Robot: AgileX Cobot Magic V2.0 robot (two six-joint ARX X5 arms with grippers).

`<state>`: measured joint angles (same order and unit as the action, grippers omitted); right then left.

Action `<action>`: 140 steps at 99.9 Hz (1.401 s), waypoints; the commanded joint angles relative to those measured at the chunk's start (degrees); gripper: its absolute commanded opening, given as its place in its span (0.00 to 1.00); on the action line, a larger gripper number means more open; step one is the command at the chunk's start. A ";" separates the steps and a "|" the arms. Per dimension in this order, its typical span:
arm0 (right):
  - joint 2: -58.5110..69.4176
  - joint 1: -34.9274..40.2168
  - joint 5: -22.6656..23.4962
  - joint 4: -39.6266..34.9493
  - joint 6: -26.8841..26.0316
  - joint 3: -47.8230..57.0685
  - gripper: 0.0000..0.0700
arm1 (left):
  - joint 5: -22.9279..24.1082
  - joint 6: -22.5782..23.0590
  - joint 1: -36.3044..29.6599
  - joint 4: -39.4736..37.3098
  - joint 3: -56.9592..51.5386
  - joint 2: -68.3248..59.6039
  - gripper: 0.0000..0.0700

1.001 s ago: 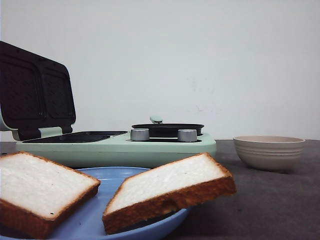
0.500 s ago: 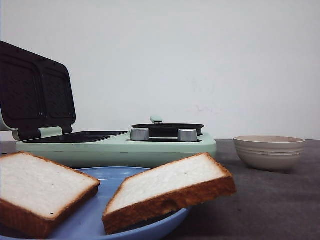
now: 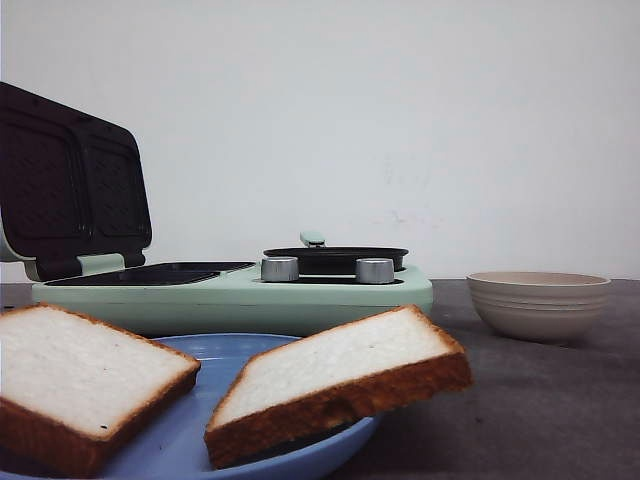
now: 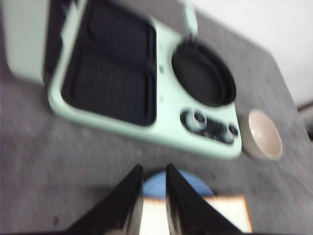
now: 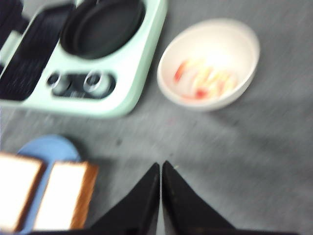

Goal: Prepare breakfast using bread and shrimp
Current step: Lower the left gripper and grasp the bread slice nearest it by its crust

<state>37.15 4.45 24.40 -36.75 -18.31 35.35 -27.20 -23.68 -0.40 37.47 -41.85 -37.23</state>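
Front view: I see the bread [image 3: 335,385] as two slices lying on a blue plate [image 3: 190,440] nearest the camera, the right slice overhanging the rim toward bare table. Behind stands the mint breakfast maker [image 3: 235,295], lid [image 3: 70,180] raised, with a small frying pan [image 3: 335,258] on its right side; a beige bowl [image 3: 538,303] sits well to the right. Neither arm appears here. I judge the overhanging slice the main hazard: a clumsy pinch at its free corner could tip it off the plate.

Left wrist view (blurred): my left gripper [image 4: 152,200] hangs above the plate and bread, fingers narrowly parted with a slim gap, holding nothing. The blur would make a descent here ill-aimed.

Right wrist view (blurred): my right gripper [image 5: 161,196] has its fingers pressed together, empty, over bare table between plate and bowl. The shrimp [image 5: 205,78] lie in the bowl as orange-pink smears; closed fingers would only shove them if lowered so.

Surface and room: a grey, matte, finely textured table [image 3: 540,410] before a plain white wall [image 3: 400,120]
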 commanded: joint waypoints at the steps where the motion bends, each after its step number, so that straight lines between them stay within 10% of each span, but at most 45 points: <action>1: 1.03 0.09 2.34 -0.28 -0.07 0.76 0.07 | -0.74 0.72 0.00 1.84 -0.63 -0.96 0.01; 14: 1.86 0.09 4.94 -1.46 0.35 0.74 0.35 | -0.98 3.19 0.00 6.38 -0.63 -2.54 0.13; 31: 1.84 0.09 7.15 -3.74 1.90 0.74 0.37 | -3.15 5.03 -0.35 11.06 -0.59 -4.46 0.47; 140: 1.84 0.09 7.13 -6.14 3.76 0.74 0.37 | -2.75 3.08 -18.80 5.79 7.08 -23.87 0.49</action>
<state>38.72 4.45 31.38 -43.11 -15.25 35.35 -29.98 -20.58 -18.52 43.62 -34.59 -59.72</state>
